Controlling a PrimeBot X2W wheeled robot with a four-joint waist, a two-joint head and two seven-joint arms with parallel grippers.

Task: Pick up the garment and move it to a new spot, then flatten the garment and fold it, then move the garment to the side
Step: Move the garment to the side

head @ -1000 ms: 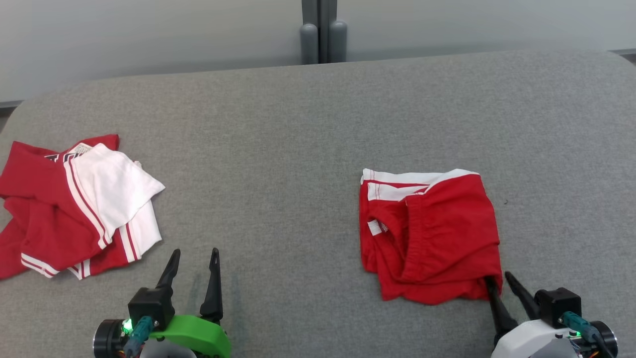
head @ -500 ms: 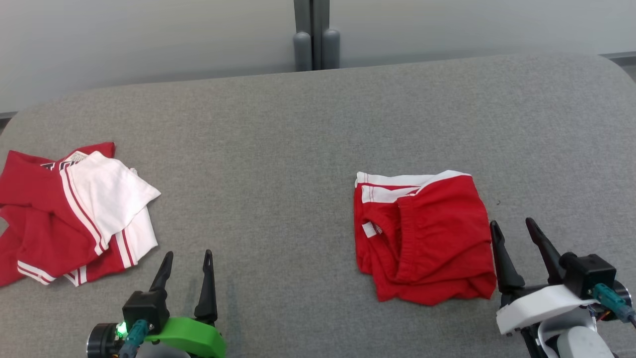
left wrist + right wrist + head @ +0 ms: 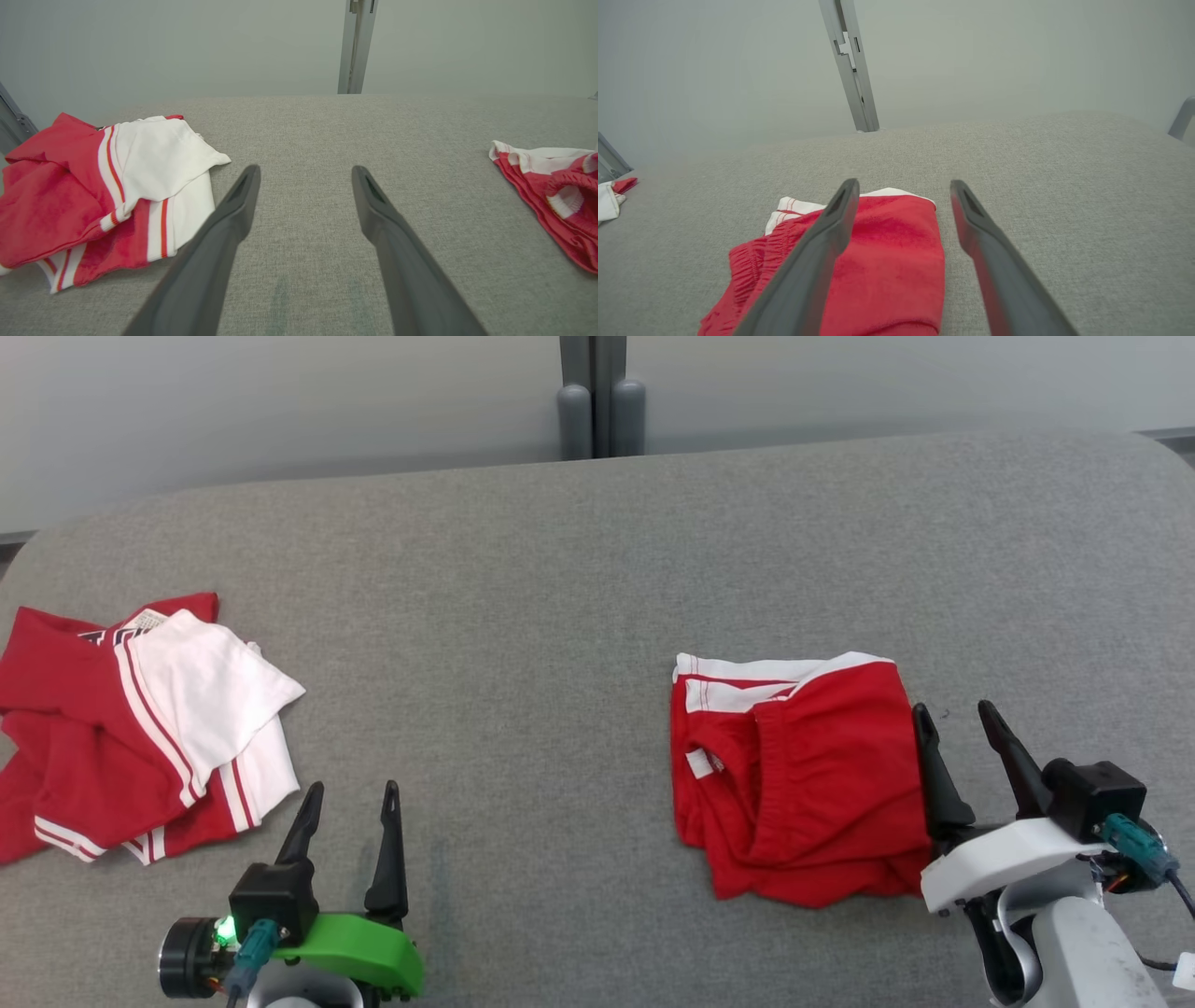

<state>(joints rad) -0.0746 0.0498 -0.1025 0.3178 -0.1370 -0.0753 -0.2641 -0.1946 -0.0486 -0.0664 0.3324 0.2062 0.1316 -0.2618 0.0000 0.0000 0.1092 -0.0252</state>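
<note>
The garment [image 3: 803, 775] is a folded red piece with white trim, lying on the right half of the grey table [image 3: 560, 569]. My right gripper [image 3: 955, 711] stands open along its right edge with nothing between its fingers. In the right wrist view the gripper [image 3: 901, 184] hangs above that edge of the garment [image 3: 887, 261], its left finger over the red cloth and its right finger over bare table. My left gripper [image 3: 353, 791] is open and empty near the table's front left. The left wrist view shows this gripper [image 3: 306, 172] over bare table, with the garment [image 3: 551, 186] far right.
A second, crumpled red and white garment [image 3: 140, 728] lies at the table's left edge, just left of my left gripper, and appears in the left wrist view [image 3: 93, 196]. A grey metal post [image 3: 602, 401] stands behind the table's rounded back edge.
My right gripper opened and let go of the garment's near right corner, then rose and moved forward along its right edge. The left gripper stayed put. The camera shifted slightly.
</note>
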